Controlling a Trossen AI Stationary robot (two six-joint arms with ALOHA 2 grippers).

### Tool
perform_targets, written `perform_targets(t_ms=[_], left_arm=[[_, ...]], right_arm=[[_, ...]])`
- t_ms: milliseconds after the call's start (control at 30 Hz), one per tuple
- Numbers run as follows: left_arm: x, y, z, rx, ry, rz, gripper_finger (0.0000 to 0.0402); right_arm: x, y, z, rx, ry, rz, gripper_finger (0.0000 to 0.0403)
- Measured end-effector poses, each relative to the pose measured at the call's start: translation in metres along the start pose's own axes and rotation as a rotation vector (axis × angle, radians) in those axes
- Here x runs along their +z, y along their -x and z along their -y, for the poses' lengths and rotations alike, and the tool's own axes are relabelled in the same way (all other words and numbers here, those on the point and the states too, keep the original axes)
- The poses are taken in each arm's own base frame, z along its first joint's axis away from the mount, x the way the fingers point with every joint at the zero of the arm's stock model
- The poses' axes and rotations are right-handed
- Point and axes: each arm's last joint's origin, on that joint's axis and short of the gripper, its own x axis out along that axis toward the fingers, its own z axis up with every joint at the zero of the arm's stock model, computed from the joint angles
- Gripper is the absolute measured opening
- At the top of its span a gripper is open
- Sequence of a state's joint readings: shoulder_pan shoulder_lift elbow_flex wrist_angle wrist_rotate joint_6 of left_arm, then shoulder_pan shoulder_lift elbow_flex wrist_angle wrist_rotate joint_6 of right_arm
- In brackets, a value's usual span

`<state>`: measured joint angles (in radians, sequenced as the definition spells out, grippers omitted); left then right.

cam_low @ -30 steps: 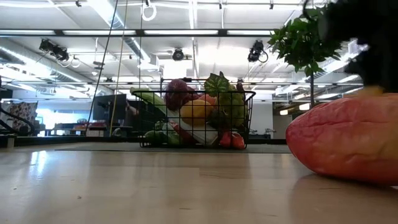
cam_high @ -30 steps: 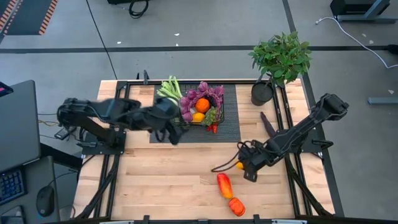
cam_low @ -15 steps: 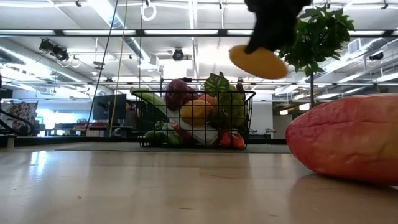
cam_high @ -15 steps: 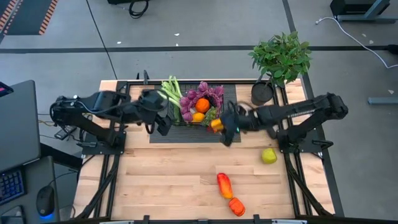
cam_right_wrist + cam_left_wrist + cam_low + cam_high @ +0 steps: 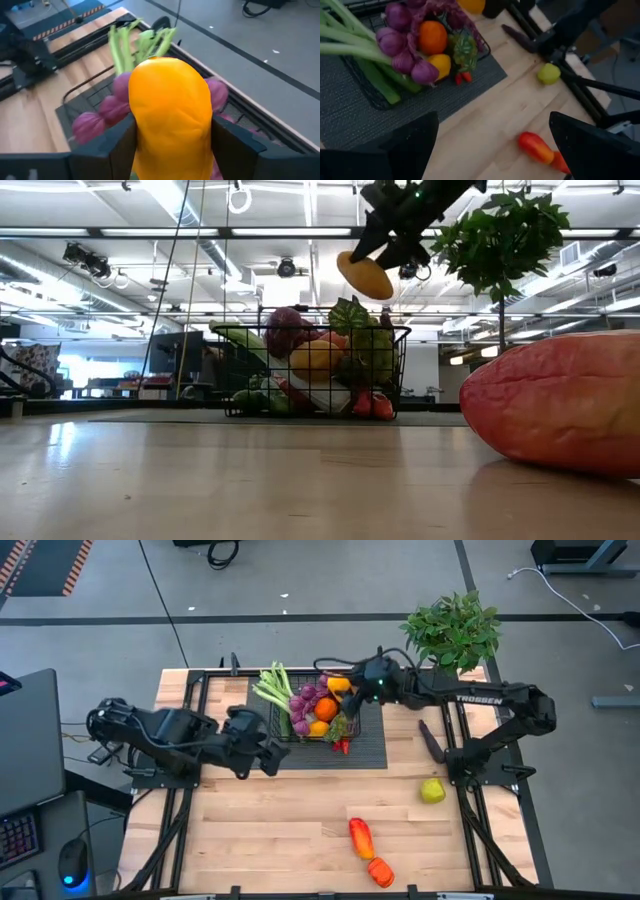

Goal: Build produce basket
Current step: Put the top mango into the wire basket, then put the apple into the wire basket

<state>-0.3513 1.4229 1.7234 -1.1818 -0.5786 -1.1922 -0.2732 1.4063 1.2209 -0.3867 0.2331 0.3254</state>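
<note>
The black wire basket (image 5: 345,736) stands on a dark mat at the table's far middle. It holds a leek (image 5: 272,688), purple onions (image 5: 308,700), an orange (image 5: 326,709) and other produce. My right gripper (image 5: 352,683) hovers over the basket's far right corner, shut on an orange-yellow fruit (image 5: 338,685), which also shows high above the basket (image 5: 318,370) in the low view. My left gripper (image 5: 270,755) is open, just near-left of the basket; in the left wrist view its fingers (image 5: 395,150) stand wide apart over bare wood. My right gripper pinches the orange-yellow fruit (image 5: 170,115) between its two fingers (image 5: 115,145), one on each side of its body. The fingers come slanting down from the table's right. The fruit (image 5: 365,275) is lifted clear, above the basket's rim.
A yellow-green fruit (image 5: 432,790), a red pepper (image 5: 360,837) and an orange piece (image 5: 380,872) lie on the wood near-right. A dark eggplant (image 5: 430,740) lies right of the mat. The potted plant (image 5: 450,635) stands at the far right corner.
My right gripper has lifted the orange-yellow fruit off the wood at the near right and carried it up and toward the far edge, now over the basket's far right corner. The arm's move away uncovered the yellow-green fruit. My left gripper has shifted slightly beside the basket.
</note>
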Motion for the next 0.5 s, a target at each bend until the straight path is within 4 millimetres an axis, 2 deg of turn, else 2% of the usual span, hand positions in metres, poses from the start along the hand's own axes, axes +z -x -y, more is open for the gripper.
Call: perform_targets(t_ms=[200, 400, 500], left_arm=[[-0.001, -0.006, 0.003, 0.009, 0.061, 0.008, 0.0386], [0.010, -0.012, 0.006, -0.026, 0.129, 0.057, 0.0386], [0.014, -0.014, 0.006, -0.032, 0.119, 0.071, 0.0386]], right_arm=[[0.004, -0.002, 0.004, 0.077, -0.005, -0.005, 0.0288], [0.006, -0.002, 0.006, 0.076, 0.009, 0.011, 0.0346], [0.001, -0.003, 0.010, 0.071, 0.009, -0.048, 0.0369]])
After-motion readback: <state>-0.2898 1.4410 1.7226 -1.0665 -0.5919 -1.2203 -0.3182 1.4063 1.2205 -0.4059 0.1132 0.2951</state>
